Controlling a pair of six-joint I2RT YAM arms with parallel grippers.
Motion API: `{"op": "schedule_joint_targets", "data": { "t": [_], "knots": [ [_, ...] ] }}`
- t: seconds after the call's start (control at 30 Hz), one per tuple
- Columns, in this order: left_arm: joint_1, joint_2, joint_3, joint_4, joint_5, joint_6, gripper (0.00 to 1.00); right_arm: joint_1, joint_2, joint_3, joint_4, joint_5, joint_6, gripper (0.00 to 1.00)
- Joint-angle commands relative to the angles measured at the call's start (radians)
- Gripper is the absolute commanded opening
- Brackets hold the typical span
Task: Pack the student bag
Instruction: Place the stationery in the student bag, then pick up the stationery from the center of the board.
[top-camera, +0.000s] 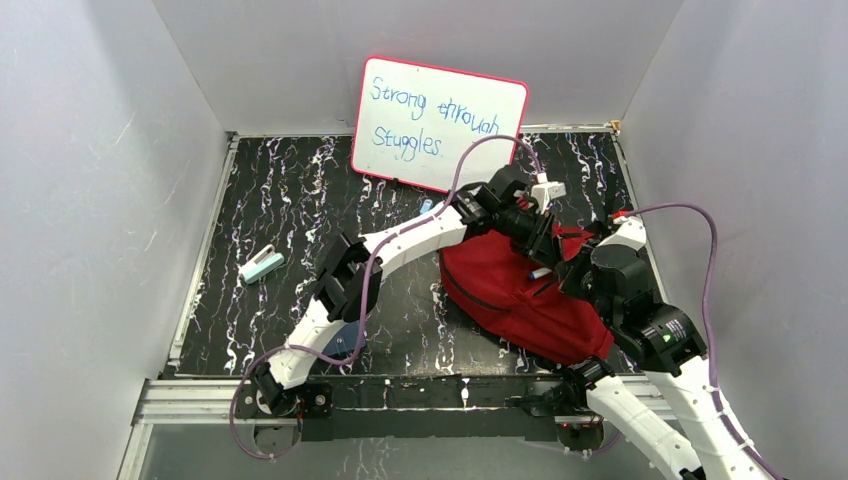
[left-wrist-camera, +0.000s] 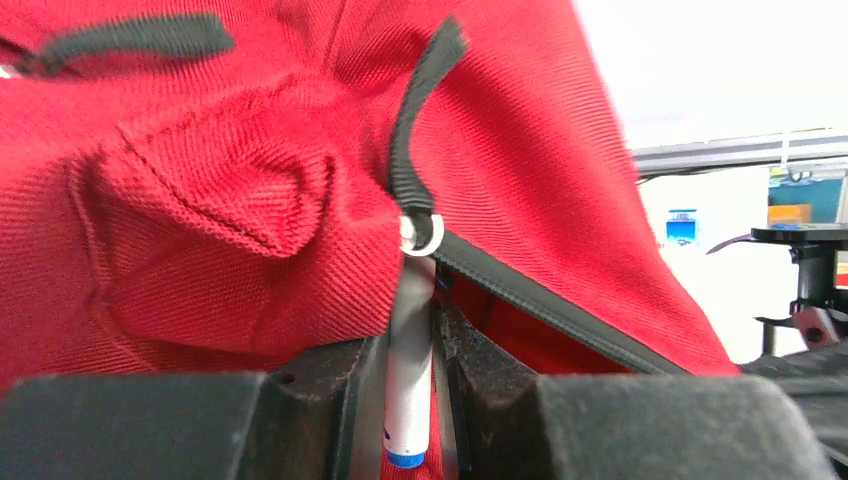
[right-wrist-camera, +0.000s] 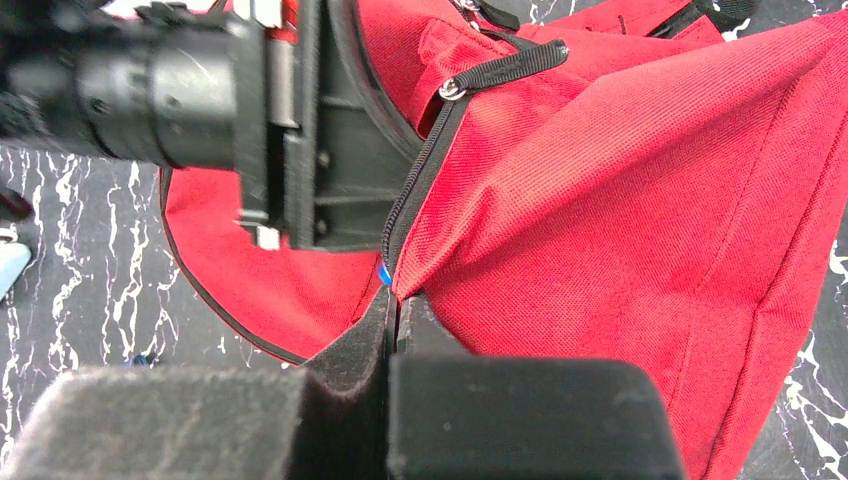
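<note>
The student bag, a red backpack, lies at the right middle of the black marbled table. My left gripper reaches over its top and is shut on a white marker with a blue end, which points into the zipper opening beside a black zipper pull. The left gripper is pressed close against the red fabric. My right gripper is shut on the bag's fabric edge at the zipper, holding the opening. The right gripper sits just right of the marker.
A whiteboard with blue writing leans on the back wall. A light teal stapler lies at the left. A small blue item lies near the whiteboard, and another blue thing lies under my left arm. Walls enclose three sides.
</note>
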Motion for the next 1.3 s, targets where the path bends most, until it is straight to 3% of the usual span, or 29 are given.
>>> {"op": "schedule_joint_targets", "data": {
  "t": [0.0,0.23,0.43,0.57,0.9,1.1,1.27],
  "knots": [
    [-0.029,-0.073,-0.141,0.234,-0.033,-0.204,0.0,-0.001,-0.019,0.006,0.059,-0.008,0.025,0.0],
    [-0.063,-0.091,-0.181,0.307,-0.04,-0.264,0.01,-0.002,-0.019,0.0,0.062,-0.009,0.028,0.0],
    [-0.062,-0.152,-0.229,0.285,-0.079,-0.214,0.38,-0.002,-0.021,-0.005,0.065,-0.009,0.028,0.0],
    [-0.055,-0.192,-0.22,0.203,-0.14,-0.141,0.49,-0.002,-0.019,-0.006,0.072,-0.009,0.027,0.0],
    [0.045,-0.389,-0.345,0.118,-0.188,-0.043,0.53,-0.002,-0.019,-0.015,0.076,-0.007,0.027,0.0],
    [0.169,-0.602,-0.582,0.133,-0.207,-0.002,0.53,-0.002,-0.029,-0.022,0.077,0.008,0.017,0.0],
    [0.293,-0.712,-0.681,0.051,-0.364,0.075,0.54,-0.001,-0.021,-0.029,0.09,-0.007,0.003,0.0]
  ]
}}
